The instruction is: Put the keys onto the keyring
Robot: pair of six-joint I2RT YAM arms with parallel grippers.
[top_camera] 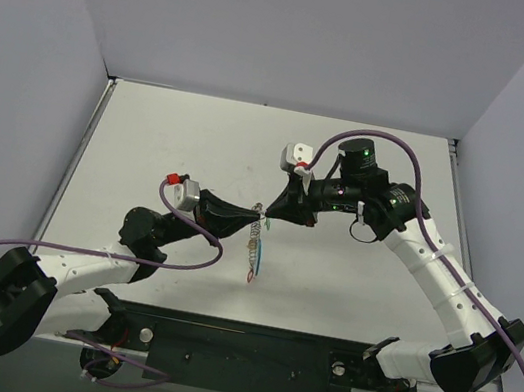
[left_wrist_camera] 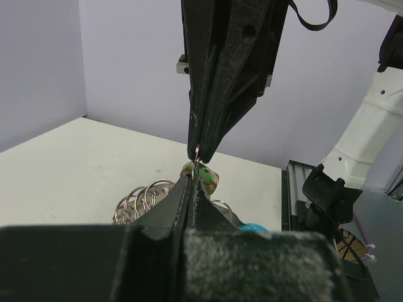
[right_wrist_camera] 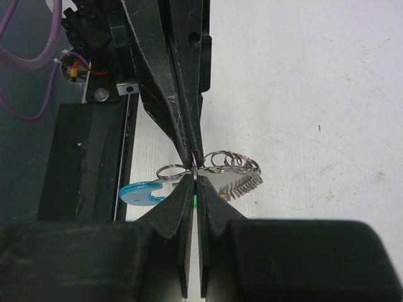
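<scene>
Both grippers meet tip to tip above the table's middle. My right gripper (top_camera: 267, 215) is shut on a small silver ring (left_wrist_camera: 198, 153), and a green-headed key (left_wrist_camera: 205, 174) hangs right under it. My left gripper (top_camera: 256, 219) is shut too, its tips pressed against the keyring just beneath that ring. The keyring (top_camera: 253, 251) dangles below them, a silvery coil with a light-blue part. In the right wrist view, several loops of the keyring (right_wrist_camera: 234, 162) and a blue tag (right_wrist_camera: 140, 192) show behind my right gripper (right_wrist_camera: 194, 178). What the left gripper (left_wrist_camera: 191, 177) pinches is hidden by its own fingers.
A black mounting rail (top_camera: 245, 350) runs along the table's near edge between the arm bases. Purple cables (top_camera: 179, 263) loop beside both arms. Grey walls (top_camera: 301, 30) close in the table (top_camera: 182, 131) on three sides.
</scene>
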